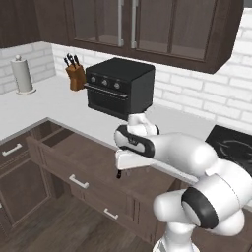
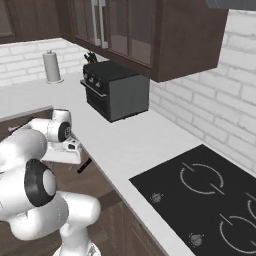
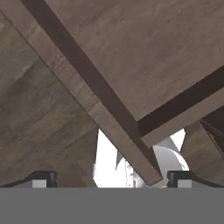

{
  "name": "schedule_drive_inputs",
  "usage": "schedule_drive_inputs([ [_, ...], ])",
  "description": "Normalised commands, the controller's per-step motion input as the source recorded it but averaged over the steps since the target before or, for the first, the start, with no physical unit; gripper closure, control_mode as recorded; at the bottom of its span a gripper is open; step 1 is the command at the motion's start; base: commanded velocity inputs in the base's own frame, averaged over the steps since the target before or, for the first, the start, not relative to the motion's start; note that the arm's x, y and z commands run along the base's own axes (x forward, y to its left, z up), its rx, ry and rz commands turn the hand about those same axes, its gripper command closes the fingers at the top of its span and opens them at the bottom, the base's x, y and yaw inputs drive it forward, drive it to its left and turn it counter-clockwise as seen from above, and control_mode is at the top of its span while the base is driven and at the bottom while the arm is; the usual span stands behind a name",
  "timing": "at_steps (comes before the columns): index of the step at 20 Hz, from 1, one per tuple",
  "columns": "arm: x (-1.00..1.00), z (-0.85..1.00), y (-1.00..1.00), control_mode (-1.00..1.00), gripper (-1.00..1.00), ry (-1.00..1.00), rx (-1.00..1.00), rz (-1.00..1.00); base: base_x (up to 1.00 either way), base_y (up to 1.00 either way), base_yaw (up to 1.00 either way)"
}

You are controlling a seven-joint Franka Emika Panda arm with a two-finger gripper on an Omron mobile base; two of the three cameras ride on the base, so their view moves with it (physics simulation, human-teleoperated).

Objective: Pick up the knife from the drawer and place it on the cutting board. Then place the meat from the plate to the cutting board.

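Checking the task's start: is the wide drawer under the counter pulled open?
Yes: in the left base view the drawer stands pulled out from the cabinet, its interior exposed below the open gripper.

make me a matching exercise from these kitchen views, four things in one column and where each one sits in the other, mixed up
Things:
1. paper towel roll
2. knife block
3. black oven
4. drawer

Places:
A. pulled open below the counter edge, under the open pincer
B. on the counter between the knife block and the cooktop
C. far left of the counter, by the brick wall
D. just left of the black oven, against the wall

Pairs: 1-C, 2-D, 3-B, 4-A
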Motion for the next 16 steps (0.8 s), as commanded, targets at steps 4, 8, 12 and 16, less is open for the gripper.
schedule_drive_inputs([
  [4,0.27,-0.99,0.18,-1.0,-1.0,0.12,0.07,0.01,0.0,0.0,0.0],
  [8,0.06,-0.81,0.16,-1.0,-1.0,0.01,0.11,0.04,0.0,0.0,0.0],
  [12,0.0,-0.61,0.2,-1.0,-1.0,0.0,0.07,0.04,0.0,0.0,0.0],
  [16,0.0,-0.5,0.27,-1.0,-1.0,0.0,0.04,0.02,0.0,0.0,0.0],
])
